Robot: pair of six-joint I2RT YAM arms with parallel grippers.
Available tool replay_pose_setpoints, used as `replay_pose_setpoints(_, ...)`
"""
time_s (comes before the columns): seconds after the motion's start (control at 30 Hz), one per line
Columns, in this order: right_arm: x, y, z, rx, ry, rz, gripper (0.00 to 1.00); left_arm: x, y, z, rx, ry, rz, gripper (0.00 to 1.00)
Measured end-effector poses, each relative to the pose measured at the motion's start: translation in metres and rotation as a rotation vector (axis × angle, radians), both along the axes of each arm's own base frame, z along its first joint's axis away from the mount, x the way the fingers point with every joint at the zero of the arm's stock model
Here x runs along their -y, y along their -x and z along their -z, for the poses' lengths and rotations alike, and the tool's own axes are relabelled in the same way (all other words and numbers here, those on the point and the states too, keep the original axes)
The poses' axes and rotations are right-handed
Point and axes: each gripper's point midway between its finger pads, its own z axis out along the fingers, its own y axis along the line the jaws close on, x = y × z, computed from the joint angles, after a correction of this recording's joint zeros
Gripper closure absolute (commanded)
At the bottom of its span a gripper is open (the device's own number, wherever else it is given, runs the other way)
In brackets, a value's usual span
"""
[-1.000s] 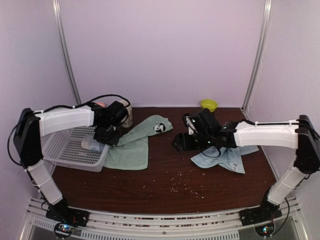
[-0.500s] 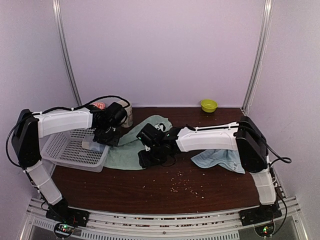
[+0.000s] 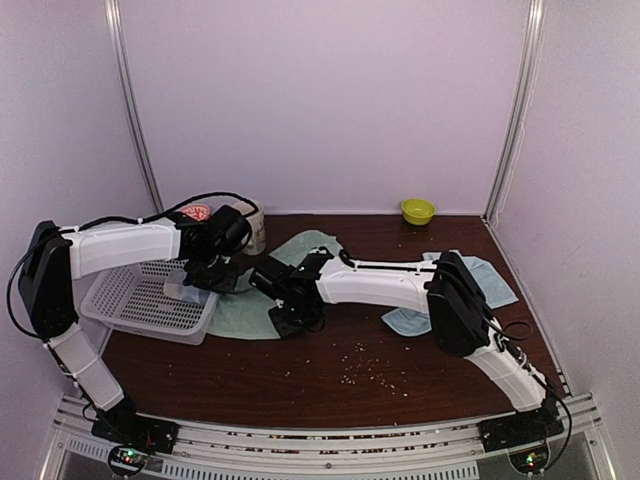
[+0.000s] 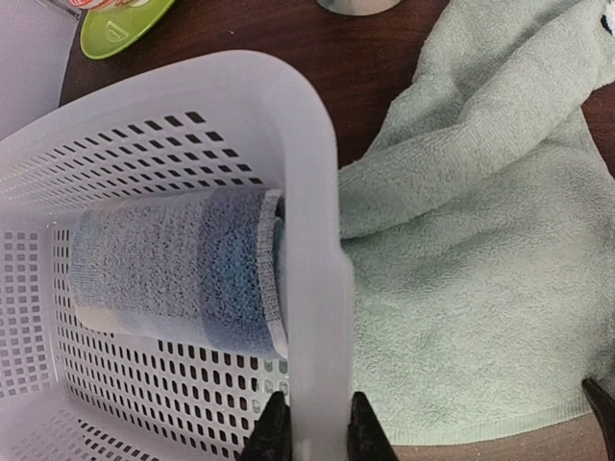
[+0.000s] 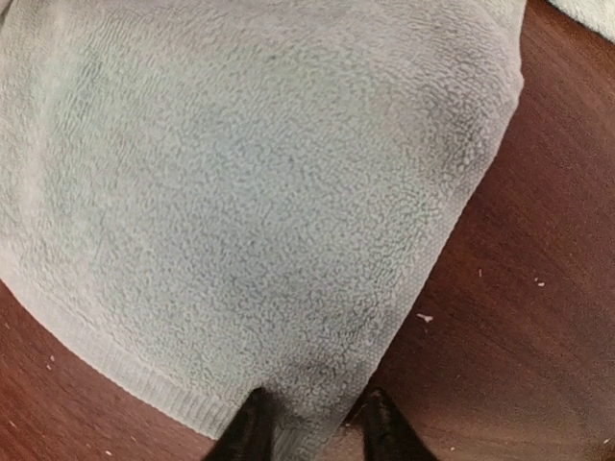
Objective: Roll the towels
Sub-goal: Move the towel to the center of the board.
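Mint towel [image 5: 269, 192] soft, limp, light; I'd pinch hem at table's near side. My right gripper [image 5: 314, 424] astride hem, can't tell if gripping; left gripper [image 4: 317, 430] clamped on basket [image 4: 307, 173] wall.

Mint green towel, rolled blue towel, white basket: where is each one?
mint green towel [image 4: 461, 307], left wrist view, its flat middle.
rolled blue towel [image 4: 163, 269], left wrist view, the roll's side.
white basket [image 4: 312, 240], left wrist view, its rim.

A pale mint green towel [image 3: 245, 310] lies spread and slightly rumpled left of the table's [image 3: 350, 390] middle, touching the basket [image 4: 317, 192]. A light blue towel [image 4: 173, 279] lies rolled inside the basket, one end against that wall. Another blue towel [image 3: 492, 280] lies flat near the table's right edge.
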Motion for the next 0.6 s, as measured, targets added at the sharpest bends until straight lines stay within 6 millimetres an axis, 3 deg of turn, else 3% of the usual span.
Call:
replay_pose_setpoints(0.03, 0.002, 0.001, 0.000, 0.000, 0.016, -0.008, 0.96, 0.000, 0.000, -0.001, 0.001, 0.001, 0.000, 1.00)
replay_pose_setpoints(0.07, 0.005, 0.001, 0.001, -0.001, 0.033, -0.015, 1.00, 0.000, 0.000, -0.001, 0.002, 0.003, 0.001, 1.00)
replay_pose_setpoints(0.27, 0.031, 0.008, 0.004, -0.004, 0.085, -0.024, 1.00, 0.001, 0.001, -0.001, 0.000, 0.007, 0.003, 1.00)
replay_pose_setpoints(0.33, 0.057, 0.015, 0.004, -0.015, 0.104, -0.011, 1.00, 0.001, 0.000, -0.001, 0.000, 0.007, 0.005, 1.00)
replay_pose_setpoints(0.5, 0.150, 0.028, 0.002, -0.065, 0.166, 0.085, 1.00, 0.005, -0.005, -0.006, 0.009, 0.016, 0.009, 1.00)
replay_pose_setpoints(0.6, 0.193, 0.034, -0.006, -0.070, 0.157, 0.144, 1.00, 0.012, -0.014, -0.011, 0.019, 0.027, 0.011, 1.00)
